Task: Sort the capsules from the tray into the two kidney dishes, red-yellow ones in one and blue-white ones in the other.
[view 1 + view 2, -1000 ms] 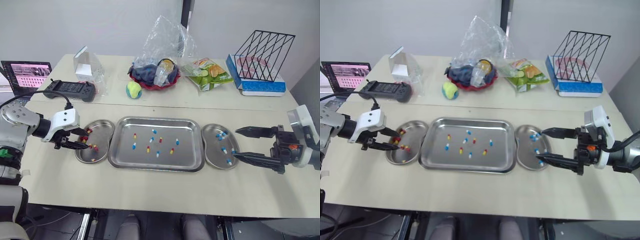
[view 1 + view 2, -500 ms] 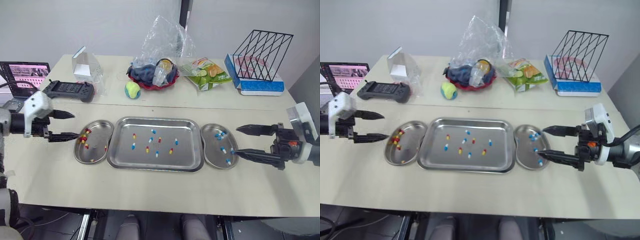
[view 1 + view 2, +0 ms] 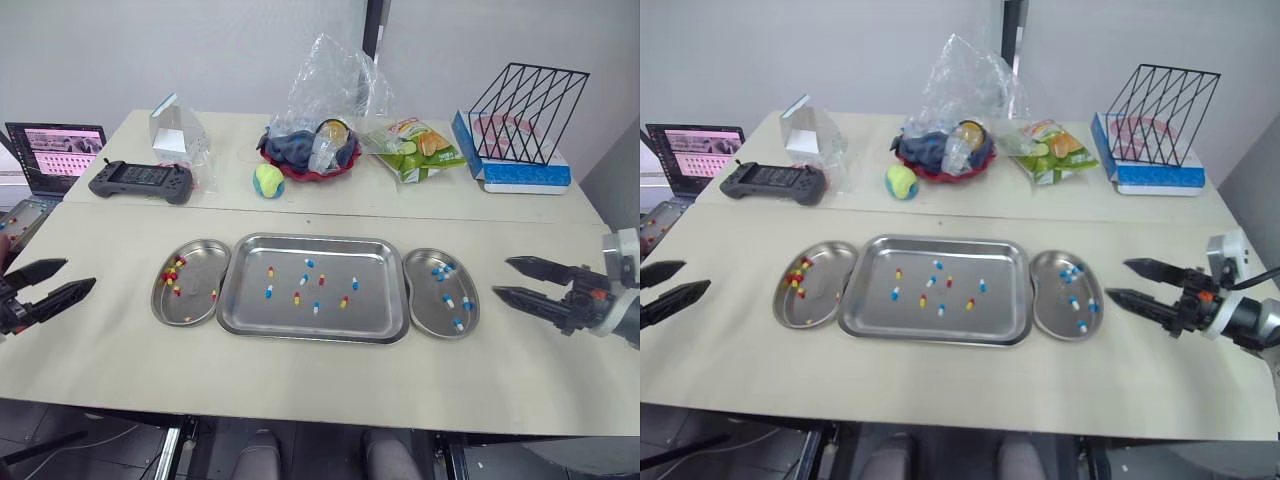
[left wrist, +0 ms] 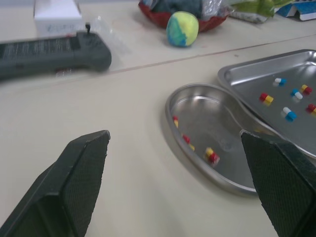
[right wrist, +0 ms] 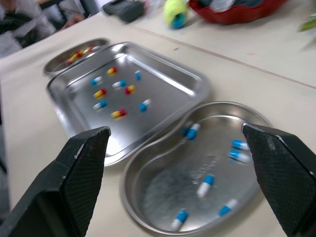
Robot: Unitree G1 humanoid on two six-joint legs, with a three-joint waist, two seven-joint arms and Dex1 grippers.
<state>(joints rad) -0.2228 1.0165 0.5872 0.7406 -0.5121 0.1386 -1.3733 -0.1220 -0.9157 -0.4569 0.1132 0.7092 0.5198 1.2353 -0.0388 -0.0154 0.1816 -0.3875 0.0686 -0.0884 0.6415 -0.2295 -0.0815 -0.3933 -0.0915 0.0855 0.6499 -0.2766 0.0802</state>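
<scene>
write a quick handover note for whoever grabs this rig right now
Left gripper: open, empty, near the table's left edge, clear of the left dish.
Right gripper: open, empty, just right of the right dish.
Done: several red-yellow capsules lie in the left dish, several blue-white capsules in the right dish.
Left: the tray between the dishes holds about nine of both colours; move each to its matching dish.

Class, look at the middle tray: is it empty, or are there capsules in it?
Not empty: several red-yellow capsules and blue-white capsules lie scattered across the floor of the tray.
</scene>
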